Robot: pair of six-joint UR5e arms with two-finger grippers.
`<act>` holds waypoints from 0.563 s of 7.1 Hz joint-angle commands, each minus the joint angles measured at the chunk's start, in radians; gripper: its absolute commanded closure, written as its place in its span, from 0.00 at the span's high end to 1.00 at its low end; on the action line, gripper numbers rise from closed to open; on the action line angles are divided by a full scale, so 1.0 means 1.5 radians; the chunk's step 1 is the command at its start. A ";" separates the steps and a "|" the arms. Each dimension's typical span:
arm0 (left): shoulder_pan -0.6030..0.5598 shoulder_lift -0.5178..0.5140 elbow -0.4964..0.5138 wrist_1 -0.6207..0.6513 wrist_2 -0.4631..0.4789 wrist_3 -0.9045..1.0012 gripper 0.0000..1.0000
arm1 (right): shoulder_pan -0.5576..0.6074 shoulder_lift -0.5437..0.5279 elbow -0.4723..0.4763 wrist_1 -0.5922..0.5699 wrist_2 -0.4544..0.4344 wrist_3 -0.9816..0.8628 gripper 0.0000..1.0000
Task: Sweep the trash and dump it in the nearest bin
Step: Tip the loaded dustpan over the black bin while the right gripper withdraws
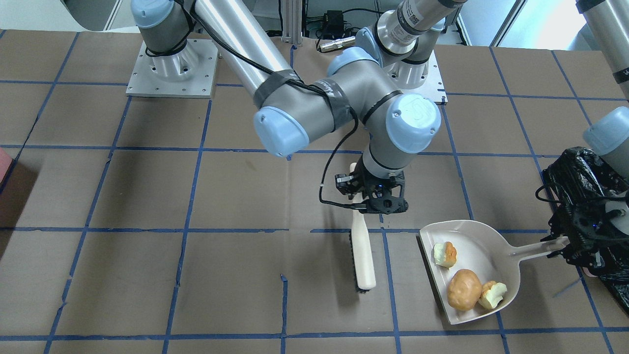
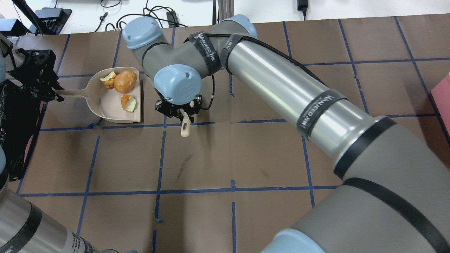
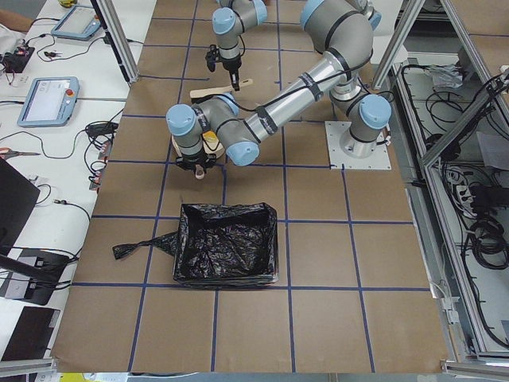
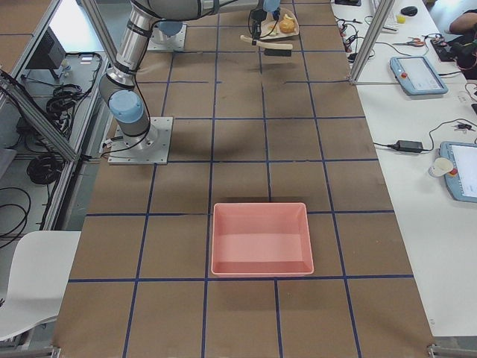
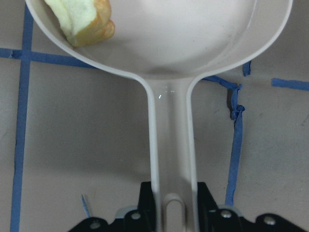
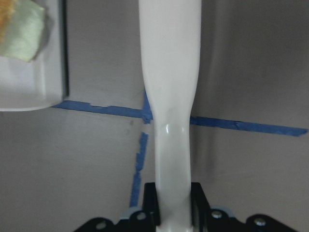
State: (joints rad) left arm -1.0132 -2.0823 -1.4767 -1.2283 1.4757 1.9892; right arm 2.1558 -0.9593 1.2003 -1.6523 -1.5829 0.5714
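Quick status on the sweep-and-dump job: the sweeping half looks done to me. All the trash is sitting in the dustpan, out in front of my left tool: the big potato-looking lump near the pan's open lip, one pale chunk touching it, and the other chunk a bit apart along the same edge. I can't spot anything loose on the table around either tool. My left tool is clamped down on the very end of the pan's handle, fingers snug on both sides in the wrist view. My right tool is closed on the brush by its handle, with the bristle end pointing away from it, and the brush is just beside the pan's open side, not touching it. Going by the shadow I think the brush is held slightly off the table, but I wouldn't swear to it. What's left is the dump. The black-bagged bin is right behind my left tool, on the side away from the pan, so that's clearly the nearest one; the pink tub is way off past my right tool. Nothing's gone in the bag yet as far as I can see.
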 commanded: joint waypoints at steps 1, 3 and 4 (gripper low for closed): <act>0.029 0.006 0.001 -0.016 -0.037 -0.006 0.01 | -0.017 -0.144 0.202 -0.080 0.004 0.029 0.02; 0.038 0.025 0.006 -0.043 -0.037 -0.031 0.01 | -0.024 -0.225 0.366 -0.215 0.002 0.035 0.02; 0.062 0.035 0.014 -0.067 -0.041 -0.031 0.01 | -0.026 -0.240 0.415 -0.255 0.011 0.027 0.02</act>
State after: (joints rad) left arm -0.9529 -2.0486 -1.4678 -1.2894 1.4204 1.9474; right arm 2.1235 -1.2717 1.7046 -1.9414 -1.5768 0.6188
